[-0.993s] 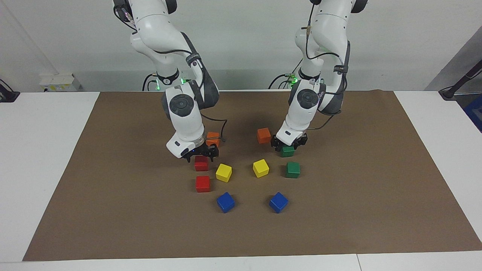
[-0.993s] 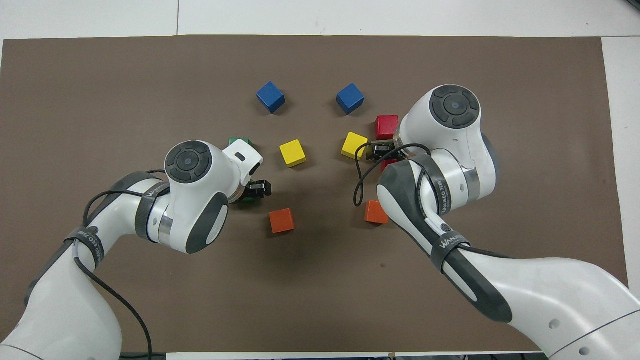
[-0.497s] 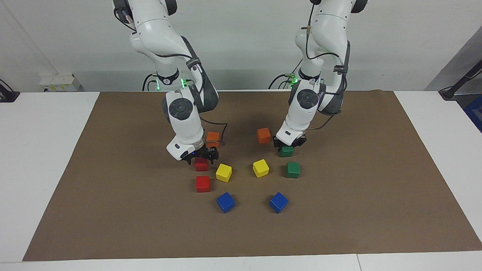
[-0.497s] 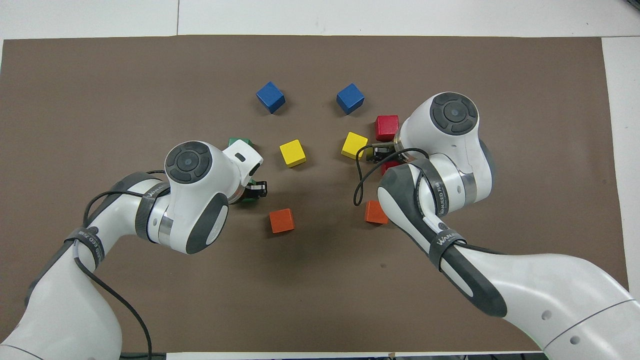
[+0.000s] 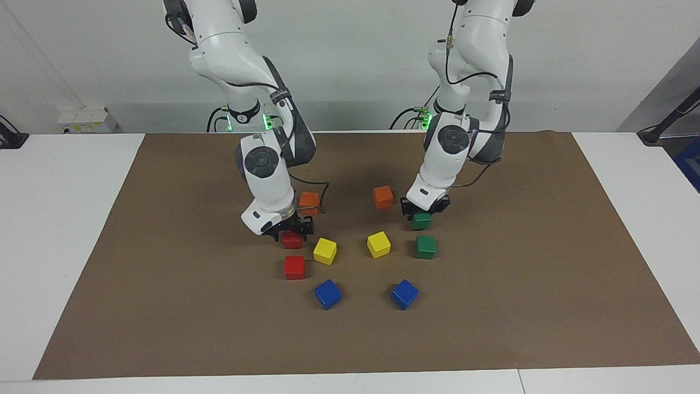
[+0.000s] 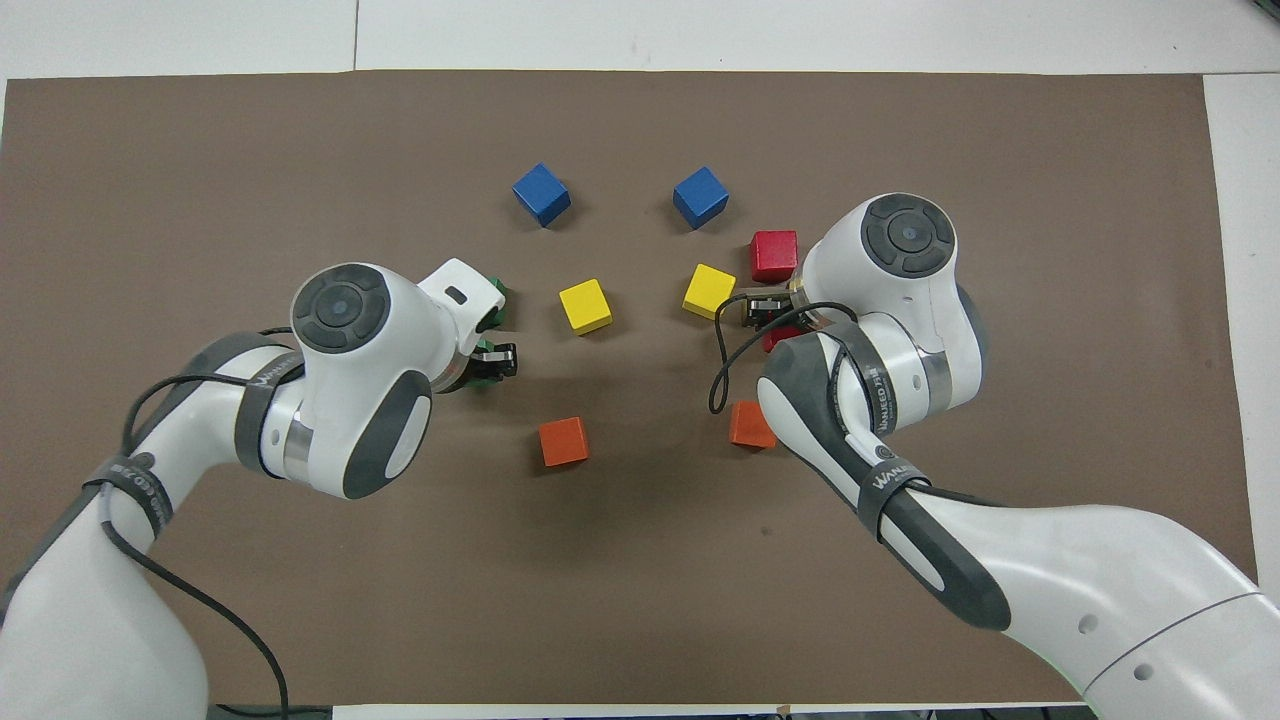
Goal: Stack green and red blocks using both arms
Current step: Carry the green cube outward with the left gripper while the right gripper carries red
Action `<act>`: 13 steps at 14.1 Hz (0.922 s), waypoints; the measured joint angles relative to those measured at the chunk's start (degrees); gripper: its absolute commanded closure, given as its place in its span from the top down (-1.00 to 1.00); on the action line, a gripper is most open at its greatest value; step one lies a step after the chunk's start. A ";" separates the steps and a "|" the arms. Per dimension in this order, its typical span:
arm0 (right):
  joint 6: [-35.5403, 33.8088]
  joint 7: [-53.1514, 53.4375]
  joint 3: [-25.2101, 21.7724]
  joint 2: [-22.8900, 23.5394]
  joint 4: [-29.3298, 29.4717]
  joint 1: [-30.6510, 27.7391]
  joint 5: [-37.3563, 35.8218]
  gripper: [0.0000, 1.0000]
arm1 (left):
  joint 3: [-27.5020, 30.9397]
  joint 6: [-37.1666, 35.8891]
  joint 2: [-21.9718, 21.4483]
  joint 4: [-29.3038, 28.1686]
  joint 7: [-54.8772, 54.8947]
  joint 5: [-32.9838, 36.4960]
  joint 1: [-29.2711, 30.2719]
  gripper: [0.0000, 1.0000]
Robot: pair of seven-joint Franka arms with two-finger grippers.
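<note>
My left gripper (image 5: 423,210) is shut on a dark green block (image 5: 421,221), low over the mat and beside an orange cube. The block shows under the wrist in the overhead view (image 6: 486,360). The other green block (image 5: 425,247) lies on the mat, a little farther from the robots, and the left wrist half hides it from above (image 6: 497,303). My right gripper (image 5: 290,230) is down around a red block (image 5: 292,239) and closing on it, and the block rests on or just above the mat (image 6: 779,337). The second red block (image 5: 295,267) lies just farther out (image 6: 774,255).
Two yellow cubes (image 5: 325,251) (image 5: 378,244) lie between the red and green pairs. Two blue cubes (image 5: 327,294) (image 5: 404,294) lie farther out. Two orange cubes (image 5: 309,201) (image 5: 383,197) lie nearer the robots. All stand on a brown mat (image 5: 519,306).
The left arm has moved slightly outward, and its green block has shifted slightly toward the left arm's end. The right gripper has settled lower over its red block, which stays in place.
</note>
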 measured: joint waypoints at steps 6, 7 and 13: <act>-3.31 -0.04 -0.67 -0.47 2.04 -2.20 -0.17 -1.00 | 0.67 -14.91 -10.41 2.49 17.75 0.06 15.17 -1.00; -6.10 -1.61 -0.72 -0.79 3.92 -4.41 -0.34 -1.00 | 0.76 -16.22 -11.17 2.45 22.17 0.07 18.42 -1.00; -12.81 -20.65 -0.80 -2.28 8.77 -19.28 -0.29 -1.00 | 1.06 -15.74 -11.76 0.20 41.30 0.07 35.62 -1.00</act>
